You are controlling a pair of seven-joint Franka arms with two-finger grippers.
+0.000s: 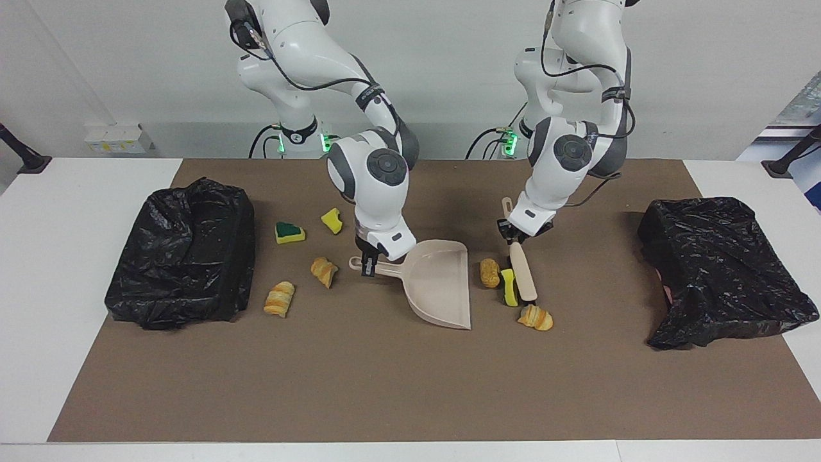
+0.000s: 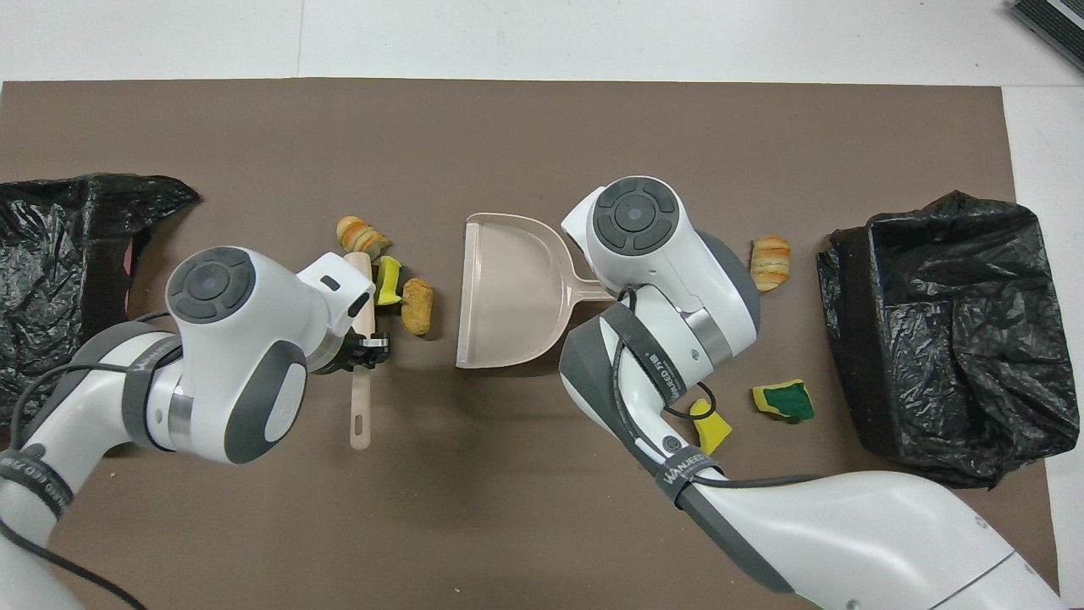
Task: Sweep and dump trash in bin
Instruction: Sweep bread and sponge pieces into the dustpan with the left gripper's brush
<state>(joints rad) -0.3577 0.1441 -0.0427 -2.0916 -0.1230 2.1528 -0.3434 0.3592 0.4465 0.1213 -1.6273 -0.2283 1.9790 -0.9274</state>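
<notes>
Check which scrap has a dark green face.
The sponge chunk lying between the bin at the right arm's end and the right gripper; its top is dark green, while the other scraps show only yellow or golden-brown.

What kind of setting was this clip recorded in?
Likely a robotics lab, staged for cleaning: a brown mat on a white table, black-bagged bins at each end, and bare white walls.
</notes>
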